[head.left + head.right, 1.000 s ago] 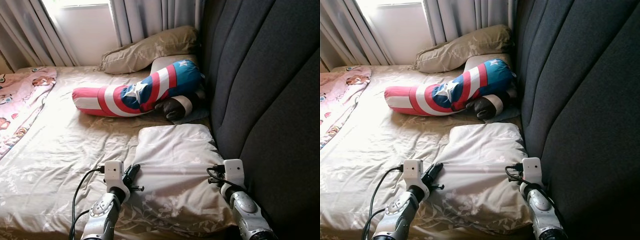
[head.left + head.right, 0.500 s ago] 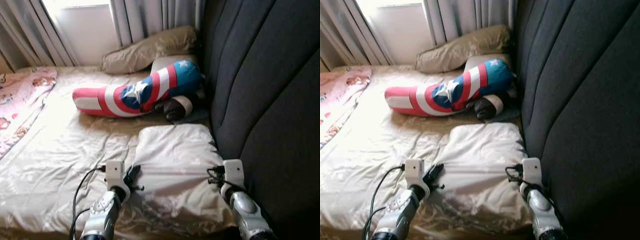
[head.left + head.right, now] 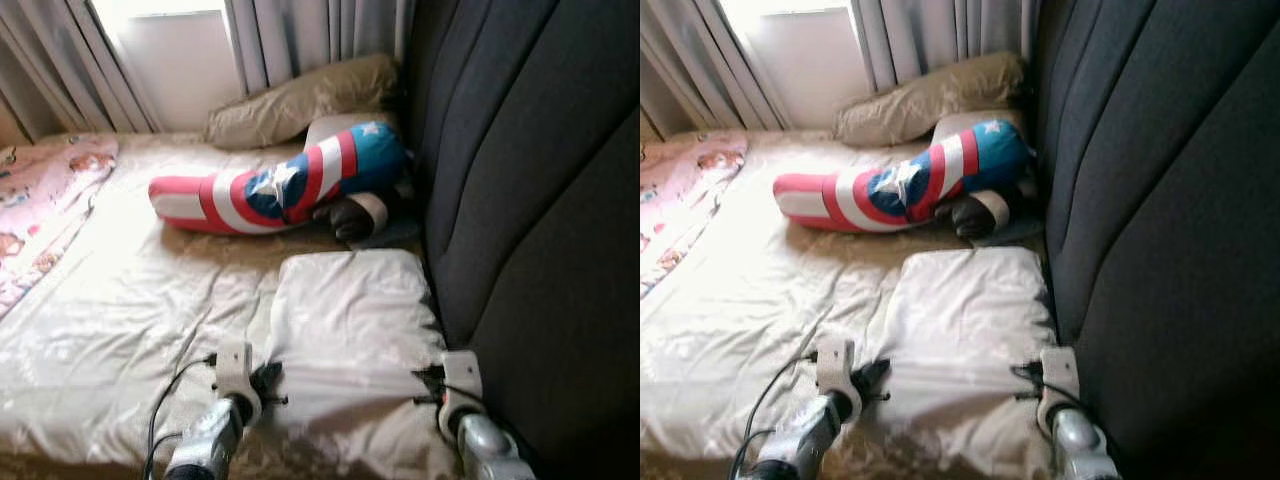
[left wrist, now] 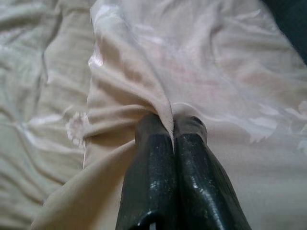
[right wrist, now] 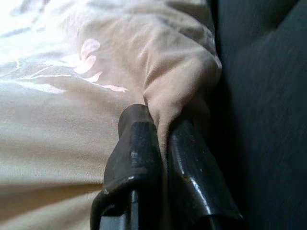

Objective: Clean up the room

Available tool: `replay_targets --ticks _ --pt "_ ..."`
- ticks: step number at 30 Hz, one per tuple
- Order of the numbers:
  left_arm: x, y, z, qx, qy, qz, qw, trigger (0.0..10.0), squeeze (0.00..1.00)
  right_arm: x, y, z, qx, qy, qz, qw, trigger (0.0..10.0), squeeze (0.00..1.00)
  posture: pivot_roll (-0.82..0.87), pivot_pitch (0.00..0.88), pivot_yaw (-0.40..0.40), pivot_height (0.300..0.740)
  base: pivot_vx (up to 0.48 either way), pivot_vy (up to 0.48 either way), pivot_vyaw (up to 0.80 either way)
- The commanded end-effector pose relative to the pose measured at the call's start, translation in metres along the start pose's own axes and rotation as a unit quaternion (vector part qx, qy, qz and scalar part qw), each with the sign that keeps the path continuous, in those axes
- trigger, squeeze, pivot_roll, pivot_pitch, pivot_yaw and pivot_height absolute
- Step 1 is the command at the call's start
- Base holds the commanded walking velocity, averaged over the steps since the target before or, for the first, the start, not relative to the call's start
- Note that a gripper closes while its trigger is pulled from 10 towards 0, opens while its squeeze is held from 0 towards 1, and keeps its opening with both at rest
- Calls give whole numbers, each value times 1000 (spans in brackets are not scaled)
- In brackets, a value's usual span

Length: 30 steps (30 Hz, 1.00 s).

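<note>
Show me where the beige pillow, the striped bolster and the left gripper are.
beige pillow (image 3: pixel 350 310): left eye view, middle of its top face.
striped bolster (image 3: pixel 270 190): left eye view, middle of its body.
left gripper (image 4: pixel 171 125): left wrist view, between the fingertips, pinching pillow fabric.

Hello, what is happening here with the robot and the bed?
The robot is tidying the bed. Its left gripper and right gripper are each shut on a fold of the beige pillow, one at each near corner. The pillow lies on the bed sheet, with its right side against the dark headboard. Farther along, a red, white and blue bolster lies in front of another pillow by the curtains.
</note>
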<state>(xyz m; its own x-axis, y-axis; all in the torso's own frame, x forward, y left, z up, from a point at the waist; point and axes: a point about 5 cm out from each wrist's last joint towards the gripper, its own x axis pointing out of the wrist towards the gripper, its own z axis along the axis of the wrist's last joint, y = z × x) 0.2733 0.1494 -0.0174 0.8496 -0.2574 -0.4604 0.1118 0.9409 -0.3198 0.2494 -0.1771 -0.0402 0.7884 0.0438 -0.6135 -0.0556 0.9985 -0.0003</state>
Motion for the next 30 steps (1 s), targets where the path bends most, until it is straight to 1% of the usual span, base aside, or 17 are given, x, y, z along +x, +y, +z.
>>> replay_targets --ticks 1,5,9,11,14,15,16,17,20,22,30 --pt "2 4 12 10 -17 9 1000 10000 0 1 1 4 -1 -6 -1 1000 10000 0 -28 0 59 740 0 0 0" --pt "4 4 12 8 -14 14 1000 10000 0 1 4 0 2 4 1 1000 10000 0 -26 21 63 740 0 0 0" --pt "5 4 14 6 -14 16 1000 10000 0 2 2 3 2 1 -10 1000 10000 0 -21 47 67 740 0 0 0" --pt "6 3 16 6 -14 15 1000 10000 0 3 -4 8 5 -7 -25 1000 10000 0 -26 68 72 740 0 0 0" --pt "7 3 16 6 -15 14 1000 10000 0 3 -6 9 2 -8 -32 999 10000 0 -27 75 74 740 0 0 0" --pt "8 2 19 6 -14 14 1000 10000 0 4 -13 16 4 -20 -51 999 10000 0 -30 91 76 740 0 0 0" --pt "8 2 19 6 -14 14 1000 10000 0 4 -13 16 4 -20 -51 999 10000 0 -30 91 76 740 0 0 0" --pt "9 2 20 6 -14 16 1000 10000 0 4 -17 21 5 -28 -64 998 10000 0 -29 105 75 740 0 0 0" --pt "9 2 21 6 -16 18 1000 10000 0 4 -22 26 12 -36 -80 996 10000 0 -30 119 74 740 0 0 0" --pt "9 2 21 5 -16 19 1000 10000 0 5 -21 28 14 -38 -79 996 10000 0 -32 129 74 740 0 0 0" --pt "9 1 19 12 -10 17 1000 10000 0 8 -7 29 18 -39 -55 998 10000 0 -30 148 81 740 0 0 0"
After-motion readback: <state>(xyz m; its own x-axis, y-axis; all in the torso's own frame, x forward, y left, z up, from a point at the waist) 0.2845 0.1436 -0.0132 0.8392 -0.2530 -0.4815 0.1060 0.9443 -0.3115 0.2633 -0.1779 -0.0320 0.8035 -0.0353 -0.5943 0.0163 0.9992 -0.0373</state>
